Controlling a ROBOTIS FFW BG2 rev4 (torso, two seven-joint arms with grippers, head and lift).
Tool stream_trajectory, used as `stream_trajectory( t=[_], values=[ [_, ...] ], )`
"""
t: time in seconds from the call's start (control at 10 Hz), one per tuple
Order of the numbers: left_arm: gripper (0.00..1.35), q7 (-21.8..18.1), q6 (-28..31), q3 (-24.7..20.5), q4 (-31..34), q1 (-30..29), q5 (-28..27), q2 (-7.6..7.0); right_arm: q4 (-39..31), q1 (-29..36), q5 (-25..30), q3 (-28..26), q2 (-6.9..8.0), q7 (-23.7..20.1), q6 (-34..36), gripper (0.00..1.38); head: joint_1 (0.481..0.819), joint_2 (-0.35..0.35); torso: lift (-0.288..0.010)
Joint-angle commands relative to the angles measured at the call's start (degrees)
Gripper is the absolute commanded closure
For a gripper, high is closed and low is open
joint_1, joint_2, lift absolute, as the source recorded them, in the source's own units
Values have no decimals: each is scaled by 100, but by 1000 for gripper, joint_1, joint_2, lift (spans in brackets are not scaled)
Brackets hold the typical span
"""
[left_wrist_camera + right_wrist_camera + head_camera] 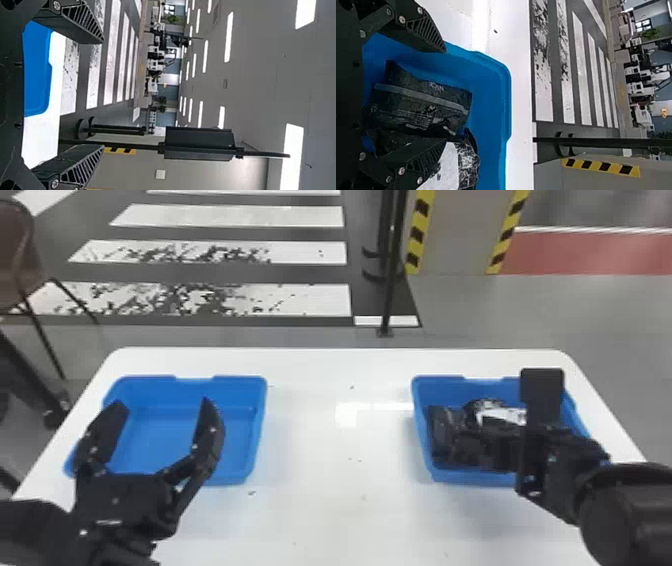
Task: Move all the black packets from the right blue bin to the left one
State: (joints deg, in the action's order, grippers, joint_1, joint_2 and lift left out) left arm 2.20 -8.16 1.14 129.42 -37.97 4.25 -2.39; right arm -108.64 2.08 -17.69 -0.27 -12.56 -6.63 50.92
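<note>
As black packets (415, 103) lie bunched in the right blue bin (440, 389), at right of the head view, the robot's right tool (445, 95) stands over them with its two flat fingers apart. The right wrist view shows one packet with its printed face turned up to the tool and the fingers spaced to either side of it, likely so they can straddle its body before closing. Beside that packet, partly behind one finger, sits a piece with a white face (449, 170), close enough that it could be pinched along with the first. At lower left of the head view, the left tool (162, 402) holds nothing, its fingers spread wide over the left blue bin (170, 440), the packets' destination. Placed near opposite sides of the white counter (340, 500), the bins appear set out so that each arm has one within reach, leaving a stretch of bare surface between them that the packets must cross. A careful grip on the uppermost packet seems the next need.
</note>
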Motion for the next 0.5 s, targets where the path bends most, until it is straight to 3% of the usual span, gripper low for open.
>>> stream_trajectory(
  t=[0.0,0.4],
  values=[
    [93,-9,-28,0,-26,1,21,2,1,-40,43,96,0,118,139,243,695,2,-140],
    [94,-79,-155,11,-110,43,78,-7,494,-265,101,141,0,224,139,243,695,-3,-140]
  ],
)
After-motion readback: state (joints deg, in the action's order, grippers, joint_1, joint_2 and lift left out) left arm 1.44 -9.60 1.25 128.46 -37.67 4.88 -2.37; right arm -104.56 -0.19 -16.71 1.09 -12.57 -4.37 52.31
